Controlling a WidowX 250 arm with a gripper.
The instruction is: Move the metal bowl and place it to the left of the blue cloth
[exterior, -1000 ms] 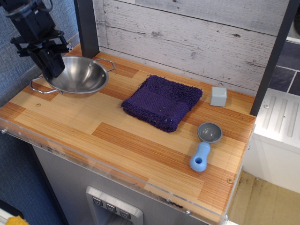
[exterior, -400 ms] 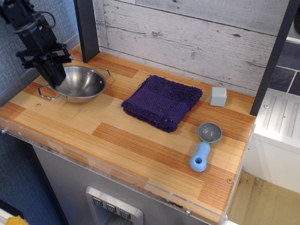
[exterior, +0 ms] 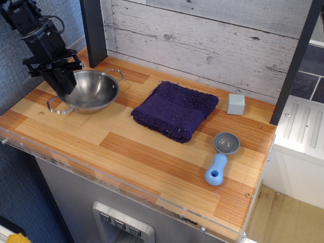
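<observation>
The metal bowl is a shiny round steel bowl with two wire loop handles. It sits on the wooden counter at the far left, a short gap to the left of the blue cloth. The cloth is a dark navy fuzzy square lying flat near the middle. My gripper comes down from the upper left. Its black fingers are closed on the bowl's left rim, one inside and one outside. The rim under the fingers is hidden.
A grey scoop with a light-blue handle lies right of the cloth. A small grey-blue block stands by the plank back wall. A dark post rises just behind the bowl. The counter's front edge has a clear plastic lip.
The bowl has come down from a raised, tilted pose onto the counter and shifted slightly right. My gripper has moved down and right with it, still on the rim.
</observation>
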